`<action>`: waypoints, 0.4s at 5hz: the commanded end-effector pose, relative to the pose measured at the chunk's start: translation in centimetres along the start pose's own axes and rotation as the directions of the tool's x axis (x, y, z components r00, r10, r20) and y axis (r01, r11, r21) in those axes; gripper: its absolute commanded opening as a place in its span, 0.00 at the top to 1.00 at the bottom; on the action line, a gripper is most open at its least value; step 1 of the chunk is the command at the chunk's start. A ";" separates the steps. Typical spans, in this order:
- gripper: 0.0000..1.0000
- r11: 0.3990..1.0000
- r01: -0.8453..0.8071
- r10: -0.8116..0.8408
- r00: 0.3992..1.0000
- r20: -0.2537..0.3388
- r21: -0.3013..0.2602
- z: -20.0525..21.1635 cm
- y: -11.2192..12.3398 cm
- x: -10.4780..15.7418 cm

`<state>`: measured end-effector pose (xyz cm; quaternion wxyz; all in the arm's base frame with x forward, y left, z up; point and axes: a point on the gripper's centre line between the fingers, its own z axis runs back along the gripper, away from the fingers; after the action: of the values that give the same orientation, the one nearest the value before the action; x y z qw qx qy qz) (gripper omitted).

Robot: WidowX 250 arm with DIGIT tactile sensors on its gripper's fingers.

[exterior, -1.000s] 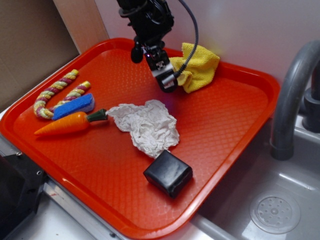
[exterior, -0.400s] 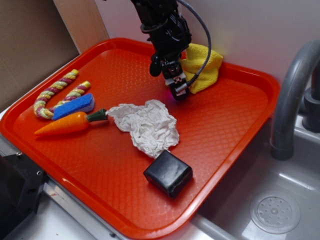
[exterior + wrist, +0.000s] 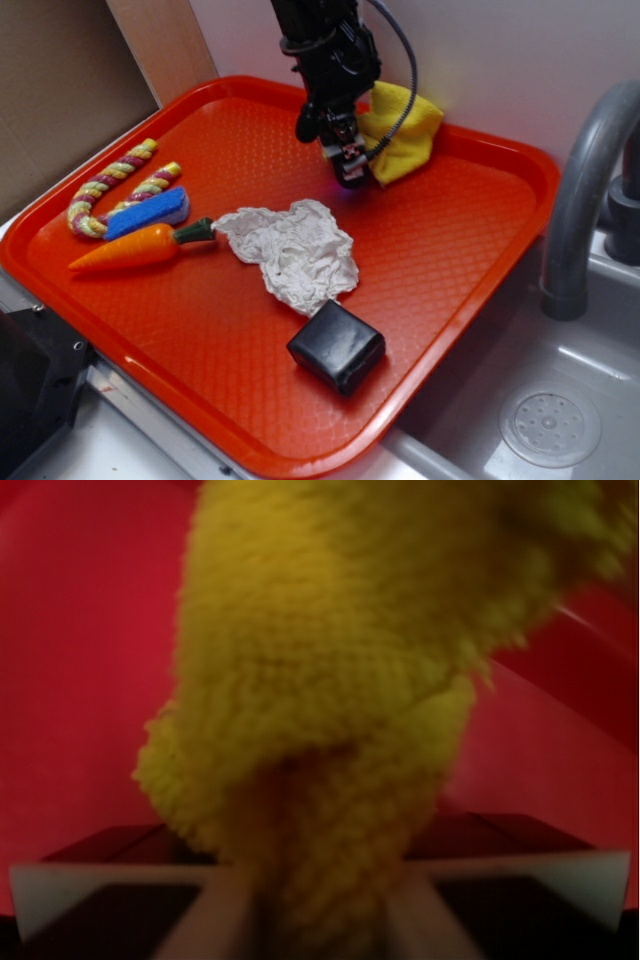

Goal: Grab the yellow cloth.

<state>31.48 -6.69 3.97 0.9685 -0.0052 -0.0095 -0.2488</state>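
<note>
The yellow cloth (image 3: 405, 130) lies bunched at the far edge of the red tray (image 3: 470, 250), against the wall. My gripper (image 3: 350, 165) comes down at the cloth's near left corner. In the wrist view the fluffy yellow cloth (image 3: 340, 660) fills most of the frame, and a narrow fold of it is pinched in my gripper (image 3: 320, 915), with the left finger (image 3: 215, 920) and the right finger pressed against its two sides. The gripper is shut on that fold.
On the tray also lie a white crumpled wad (image 3: 295, 250), a black block (image 3: 337, 345), a toy carrot (image 3: 135, 248), a blue sponge (image 3: 147, 213) and a braided rope toy (image 3: 110, 185). A metal sink (image 3: 540, 400) with a faucet (image 3: 580, 190) stands at the right.
The gripper has moved right onto the cloth's near corner and closed on it. The cloth has bunched up toward the gripper.
</note>
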 end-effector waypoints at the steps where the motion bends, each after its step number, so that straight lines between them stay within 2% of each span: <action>1: 1.00 0.886 -0.463 0.463 0.886 0.023 -0.015 12.7 -0.9 -8.7; 2: 1.00 0.736 -0.665 0.672 0.741 0.015 -0.129 17.4 1.4 -11.9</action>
<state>21.60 2.07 19.77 0.9924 -0.0702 0.0093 0.1007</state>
